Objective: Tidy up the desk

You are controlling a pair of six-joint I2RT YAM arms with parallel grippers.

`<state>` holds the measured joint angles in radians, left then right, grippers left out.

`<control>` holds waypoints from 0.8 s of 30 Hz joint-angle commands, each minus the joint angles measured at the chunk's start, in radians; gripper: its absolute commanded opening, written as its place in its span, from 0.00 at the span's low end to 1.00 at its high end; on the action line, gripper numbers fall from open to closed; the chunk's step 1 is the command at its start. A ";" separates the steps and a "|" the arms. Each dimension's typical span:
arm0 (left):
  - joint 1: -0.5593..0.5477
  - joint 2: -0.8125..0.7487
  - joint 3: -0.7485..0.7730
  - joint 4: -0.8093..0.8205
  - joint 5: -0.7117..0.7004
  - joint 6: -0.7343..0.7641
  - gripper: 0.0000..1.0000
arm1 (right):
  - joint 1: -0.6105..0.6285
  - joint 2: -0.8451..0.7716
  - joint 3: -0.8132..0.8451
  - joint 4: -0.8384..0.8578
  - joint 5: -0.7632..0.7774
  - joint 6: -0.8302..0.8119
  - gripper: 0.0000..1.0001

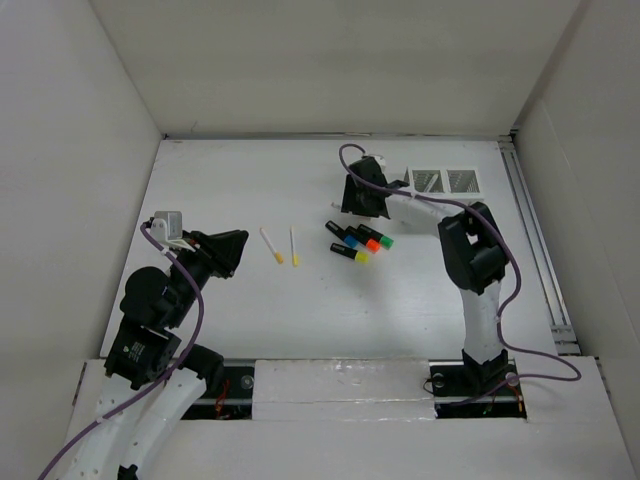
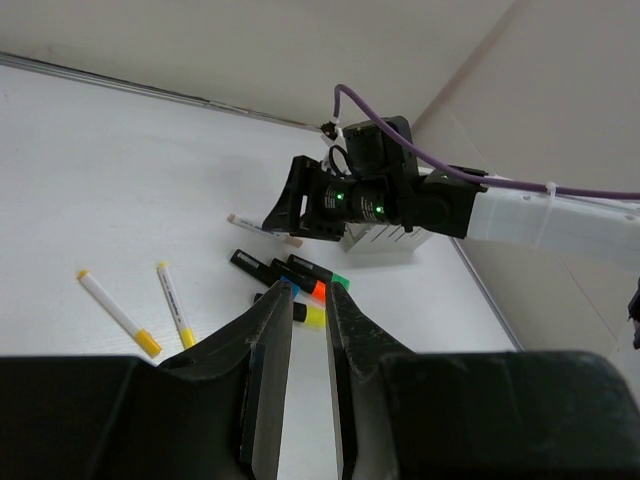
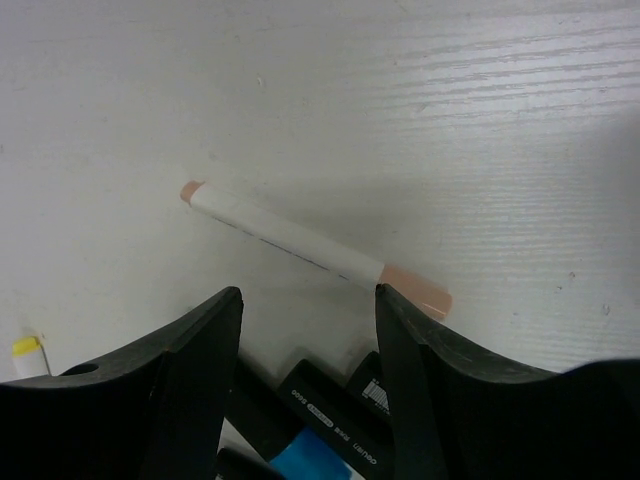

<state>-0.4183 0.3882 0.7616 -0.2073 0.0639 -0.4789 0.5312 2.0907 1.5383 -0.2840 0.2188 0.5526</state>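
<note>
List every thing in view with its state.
left gripper, jaws narrowly apart, empty.
right gripper, jaws open, empty.
peach-capped pen, capped, lying flat on desk.
yellow-capped pens, capped, lying side by side, apart.
highlighters, capped, lying clustered.
slotted box, upright, contents unclear.

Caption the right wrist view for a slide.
Open right pincer above a white peach-capped pen lying on the white desk.

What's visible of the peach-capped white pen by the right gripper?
Slim white pen with a long peach cap at one end and a small peach tip at the other, dark print along its plastic-looking barrel. It lies flat and diagonal on the desk, just ahead of the open right gripper, ungripped.
</note>
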 commanded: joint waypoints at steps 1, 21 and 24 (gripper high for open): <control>-0.004 0.000 0.019 0.043 0.014 0.011 0.17 | 0.003 0.021 0.066 -0.001 0.011 -0.037 0.61; -0.004 -0.009 0.019 0.037 0.011 0.013 0.16 | 0.043 0.233 0.361 -0.274 0.145 -0.079 0.39; -0.004 -0.011 0.019 0.037 0.010 0.013 0.17 | 0.033 0.252 0.382 -0.303 0.185 -0.050 0.34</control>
<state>-0.4183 0.3882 0.7616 -0.2073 0.0643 -0.4789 0.5781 2.3192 1.8809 -0.5175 0.3462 0.4664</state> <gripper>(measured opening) 0.167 0.348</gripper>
